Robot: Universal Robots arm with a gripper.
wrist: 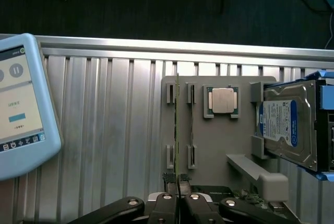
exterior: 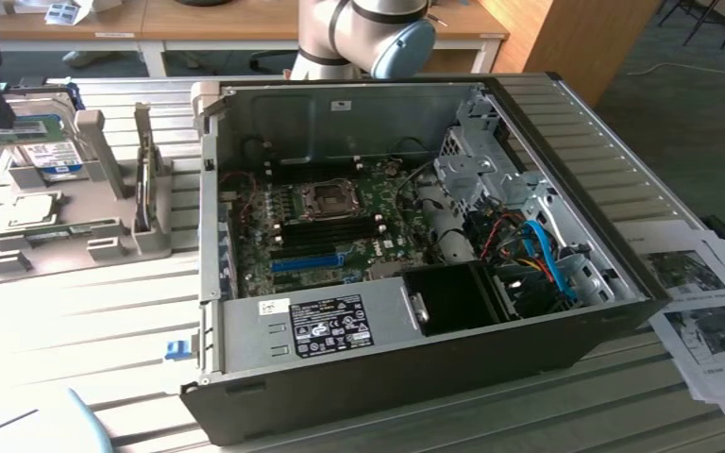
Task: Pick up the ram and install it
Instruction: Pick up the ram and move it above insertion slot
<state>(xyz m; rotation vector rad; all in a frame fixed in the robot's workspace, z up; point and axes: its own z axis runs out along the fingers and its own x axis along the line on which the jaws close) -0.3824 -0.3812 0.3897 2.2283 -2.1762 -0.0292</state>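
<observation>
green ram (wrist: 177,125), grey tray (wrist: 209,143), blue-labelled hard drive (wrist: 282,125)

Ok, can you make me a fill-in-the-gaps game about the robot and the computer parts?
1. The ram is held outside the computer case, above a holder coloured ___.
2. The hard drive has a label in white and ___.
3. The fingers are ___ and hold the ram.
Missing words: gray; blue; shut.

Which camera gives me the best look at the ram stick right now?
The wrist view: the ram stands on edge above the grey holder, held in the gripper. The exterior view has the holder at its left, the stick plain in the gripper but cut off by the picture's edge.
</observation>
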